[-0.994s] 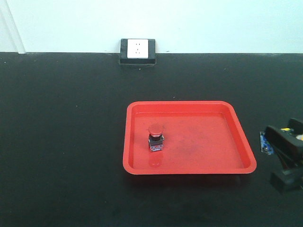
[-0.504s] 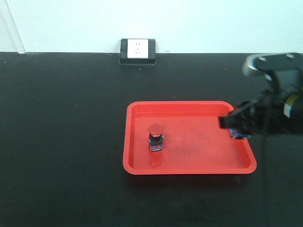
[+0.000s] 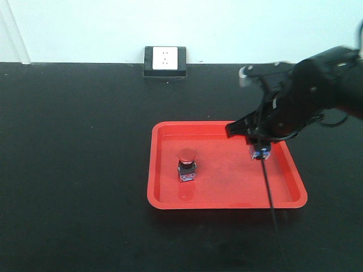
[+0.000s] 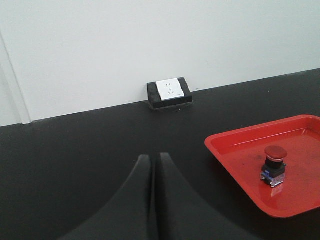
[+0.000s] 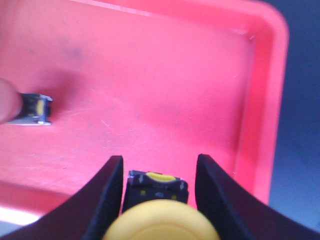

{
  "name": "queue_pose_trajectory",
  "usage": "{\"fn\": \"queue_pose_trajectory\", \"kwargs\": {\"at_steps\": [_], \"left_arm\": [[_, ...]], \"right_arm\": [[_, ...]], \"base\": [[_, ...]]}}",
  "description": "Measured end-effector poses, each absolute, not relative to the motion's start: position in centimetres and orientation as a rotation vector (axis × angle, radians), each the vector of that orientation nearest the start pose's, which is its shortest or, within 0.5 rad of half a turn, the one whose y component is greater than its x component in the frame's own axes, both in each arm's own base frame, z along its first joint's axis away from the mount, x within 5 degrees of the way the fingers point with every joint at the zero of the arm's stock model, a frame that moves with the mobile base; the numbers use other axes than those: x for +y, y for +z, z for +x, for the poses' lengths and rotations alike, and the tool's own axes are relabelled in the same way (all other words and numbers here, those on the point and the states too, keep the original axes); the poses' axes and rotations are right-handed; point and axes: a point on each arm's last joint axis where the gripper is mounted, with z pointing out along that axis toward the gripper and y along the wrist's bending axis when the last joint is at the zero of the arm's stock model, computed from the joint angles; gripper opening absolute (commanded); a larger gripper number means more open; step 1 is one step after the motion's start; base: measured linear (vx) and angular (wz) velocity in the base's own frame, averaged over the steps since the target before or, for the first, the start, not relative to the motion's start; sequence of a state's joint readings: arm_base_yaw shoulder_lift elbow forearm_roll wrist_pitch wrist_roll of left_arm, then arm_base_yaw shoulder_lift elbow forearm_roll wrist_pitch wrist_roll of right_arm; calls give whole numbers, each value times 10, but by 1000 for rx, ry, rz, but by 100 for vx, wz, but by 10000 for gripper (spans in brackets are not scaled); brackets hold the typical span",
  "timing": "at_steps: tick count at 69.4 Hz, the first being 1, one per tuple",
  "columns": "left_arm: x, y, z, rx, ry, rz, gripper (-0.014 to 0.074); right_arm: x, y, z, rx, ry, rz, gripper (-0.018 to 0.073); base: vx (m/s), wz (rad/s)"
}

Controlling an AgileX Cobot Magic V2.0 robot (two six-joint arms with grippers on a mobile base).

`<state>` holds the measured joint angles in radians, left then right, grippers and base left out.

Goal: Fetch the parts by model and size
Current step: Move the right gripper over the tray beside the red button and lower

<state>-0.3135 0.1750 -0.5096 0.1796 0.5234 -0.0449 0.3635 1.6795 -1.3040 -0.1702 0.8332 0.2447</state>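
A red-capped switch point(image 3: 186, 164) stands upright left of centre in the red tray point(image 3: 227, 201); it also shows as the switch point(image 4: 274, 162) in the left wrist view and as the switch point(image 5: 30, 109) at the left of the right wrist view. My right gripper point(image 3: 260, 148) hangs over the tray's right rear part, shut on the yellow-capped switch point(image 5: 159, 220), whose black body point(image 5: 157, 189) sits between the fingers point(image 5: 107, 195). Its blue base point(image 3: 261, 154) points down at the tray floor. My left gripper point(image 4: 152, 159) is shut with nothing in it, over the black table left of the tray.
A white wall socket on a black block point(image 3: 165, 61) sits at the table's back edge against the wall. The black tabletop point(image 3: 74, 170) spreads around the tray. The tray's raised rim point(image 5: 272, 100) lies just right of my right gripper.
My right arm has swung from the table's right edge down and leftward, carrying the yellow-capped switch over the tray. The red-capped switch and the left gripper have not moved.
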Motion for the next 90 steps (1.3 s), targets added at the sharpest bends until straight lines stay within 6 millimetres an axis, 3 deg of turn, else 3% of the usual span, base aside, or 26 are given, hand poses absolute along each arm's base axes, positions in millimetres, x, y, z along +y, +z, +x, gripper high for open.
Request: {"fn": "queue_pose_trajectory", "kwargs": {"at_steps": [14, 31, 75, 83, 90], "left_arm": [[-4, 324, 39, 1641, -79, 284, -6], [-4, 324, 39, 1642, -79, 284, -6], [-4, 324, 39, 1644, -79, 285, -6], [-4, 324, 39, 1644, -79, 285, -6], [-4, 324, 39, 1644, -79, 285, -6]], "right_arm": [[121, 226, 354, 2728, -69, -316, -2], [127, 197, 368, 2713, -68, -350, -2], [131, 163, 378, 2741, -70, -373, 4], [131, 163, 378, 2740, -69, -373, 43], [131, 163, 378, 2740, -70, -374, 131]], "base": [[0, 0], [0, 0], [0, 0], [0, 0], [0, 0]]}}
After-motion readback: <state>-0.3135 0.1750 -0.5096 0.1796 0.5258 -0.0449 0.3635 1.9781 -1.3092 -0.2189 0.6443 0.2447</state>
